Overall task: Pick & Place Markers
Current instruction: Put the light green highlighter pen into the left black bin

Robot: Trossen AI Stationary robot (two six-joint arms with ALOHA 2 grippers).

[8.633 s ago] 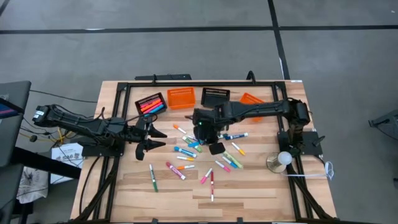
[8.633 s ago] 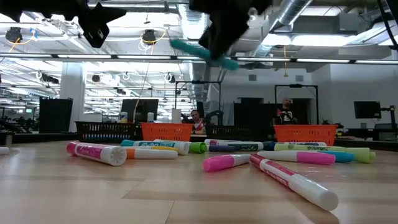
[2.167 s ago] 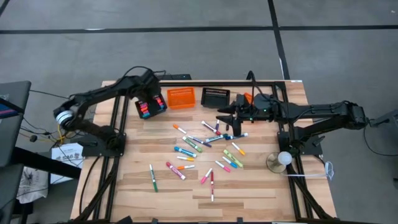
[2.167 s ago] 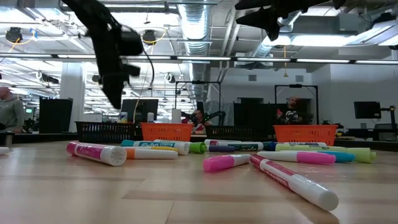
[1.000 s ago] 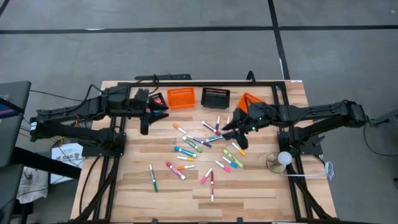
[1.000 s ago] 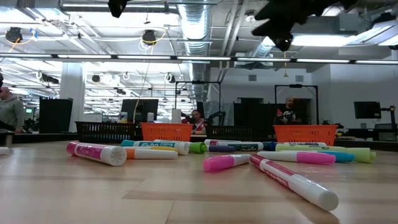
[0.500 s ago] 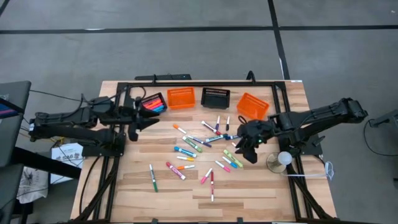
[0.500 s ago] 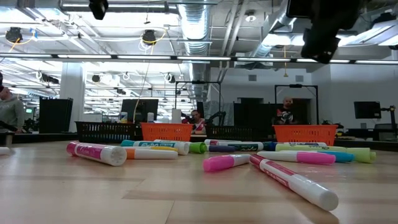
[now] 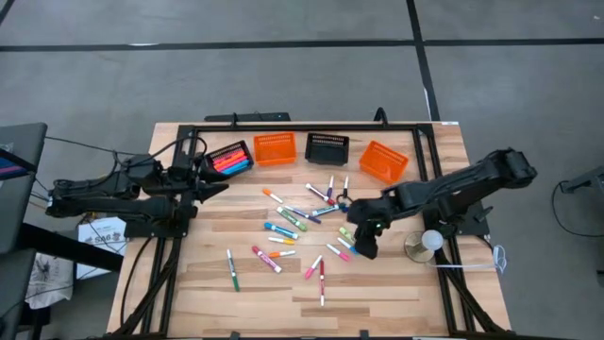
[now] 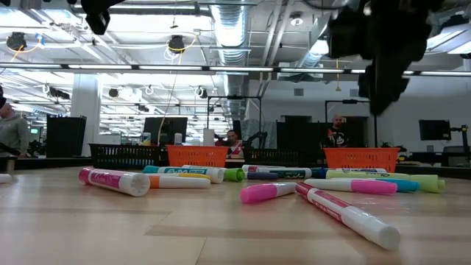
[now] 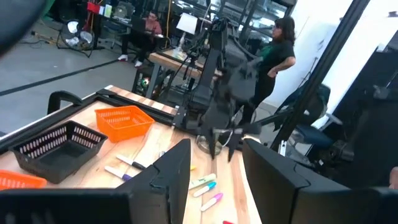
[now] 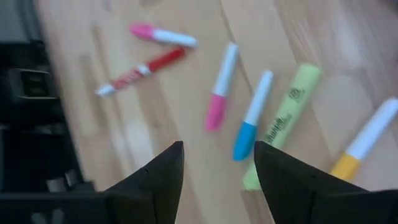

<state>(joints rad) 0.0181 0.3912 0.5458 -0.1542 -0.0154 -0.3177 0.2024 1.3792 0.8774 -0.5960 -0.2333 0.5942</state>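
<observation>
High view: the markers (image 9: 307, 227) lie scattered over the middle of the wooden surface (image 9: 396, 283), most in a loose cluster, with a green-capped one (image 9: 231, 269) apart toward the left and a red one (image 9: 322, 280) nearer the front edge. More markers fill a black basket (image 9: 227, 158) at the back left; beside it along the back stand an orange basket (image 9: 275, 148), another black basket (image 9: 327, 147) and a second orange basket (image 9: 384, 161).

The right gripper (image 9: 366, 238) hangs over the right side of the cluster. Its wrist view looks down between parted fingers (image 12: 163, 171) holding nothing — below them lie a pink-capped marker (image 12: 220, 90), a blue-capped one (image 12: 251, 118), a yellow-green highlighter (image 12: 283, 121) and an orange-capped marker (image 12: 364, 140).

The left gripper (image 9: 208, 185) sits off the left of the cluster, just in front of the filled black basket. Its fingers (image 11: 174, 168) stand apart and empty.

Low view: both arms hang well above the surface. People (image 11: 277, 53) show in the room beyond.
</observation>
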